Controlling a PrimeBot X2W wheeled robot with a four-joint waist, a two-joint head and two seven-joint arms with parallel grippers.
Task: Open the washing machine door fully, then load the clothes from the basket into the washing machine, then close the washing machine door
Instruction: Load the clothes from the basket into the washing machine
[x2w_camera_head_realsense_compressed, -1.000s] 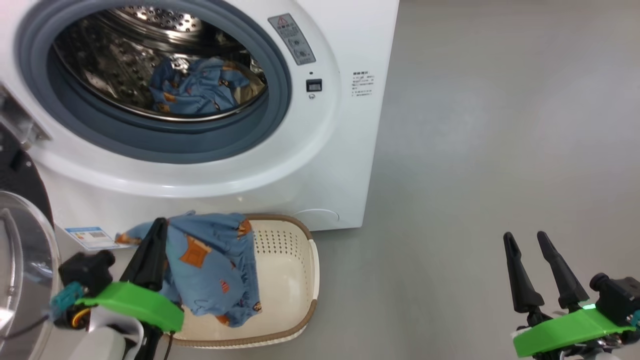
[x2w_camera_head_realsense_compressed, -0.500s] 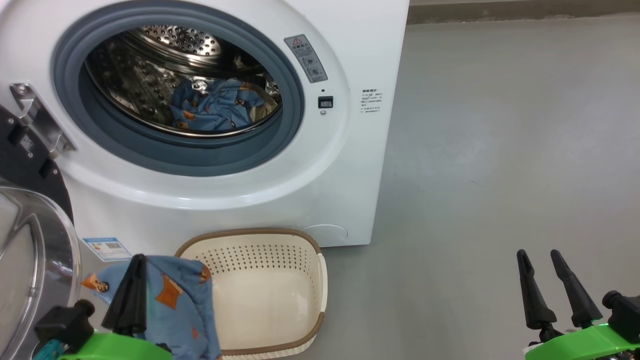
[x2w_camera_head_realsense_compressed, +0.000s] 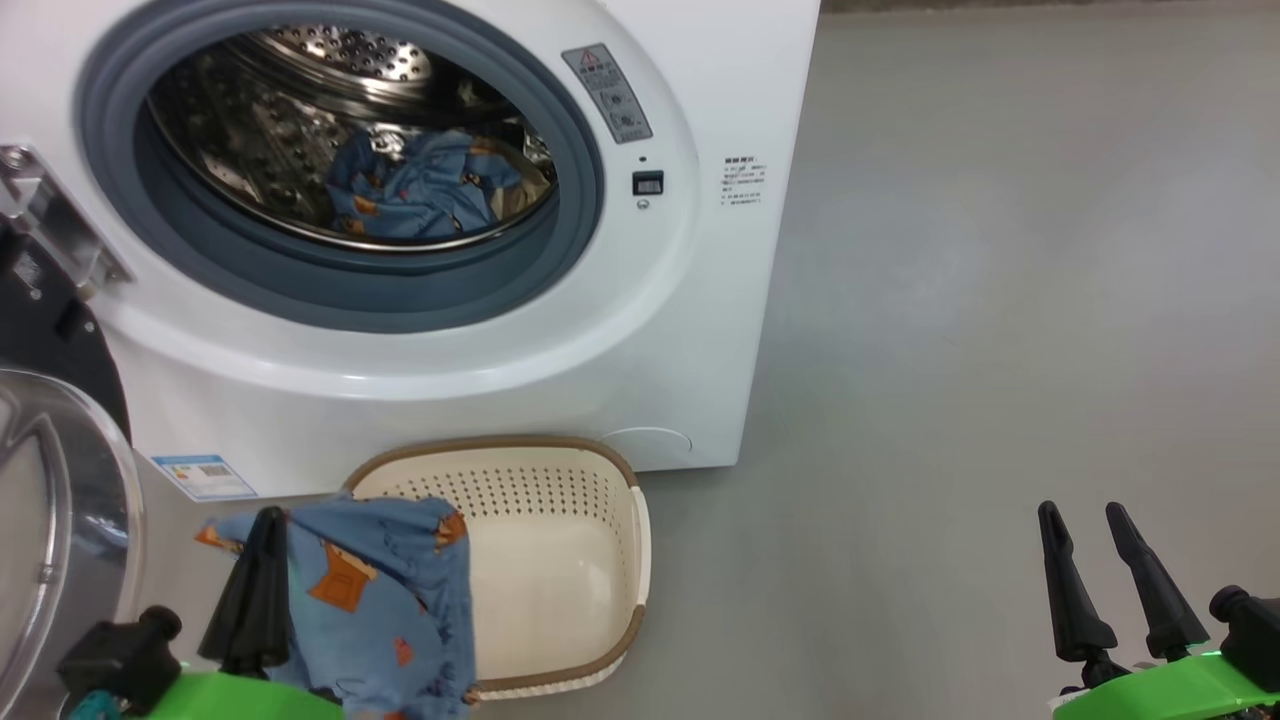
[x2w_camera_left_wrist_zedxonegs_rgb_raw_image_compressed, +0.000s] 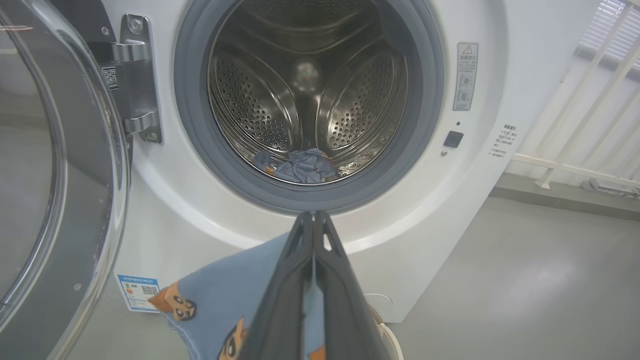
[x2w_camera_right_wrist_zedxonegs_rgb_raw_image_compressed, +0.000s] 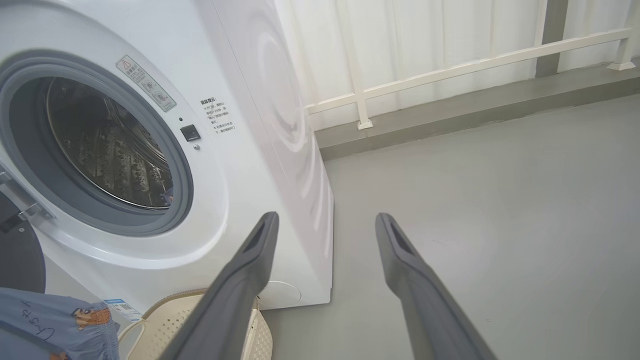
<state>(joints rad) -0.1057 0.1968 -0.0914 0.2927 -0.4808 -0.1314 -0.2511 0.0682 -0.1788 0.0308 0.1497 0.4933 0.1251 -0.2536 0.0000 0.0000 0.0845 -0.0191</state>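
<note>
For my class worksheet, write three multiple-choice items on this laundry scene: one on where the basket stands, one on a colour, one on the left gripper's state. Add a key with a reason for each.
1. Where does the basket stand?
A. On the floor before the washer
B. On a table
C. On a shelf

2. What colour is the basket's rim?
A. Green
B. Brown
C. Blue

3. How is the left gripper?
A. Open, empty
B. Shut, empty
C. Shut on a garment

Key:
1 A: it sits on the grey floor below the washer's front.
2 B: a brown band runs round its cream wall.
3 C: the fingers are pressed together, with blue cloth hanging from them.
</note>
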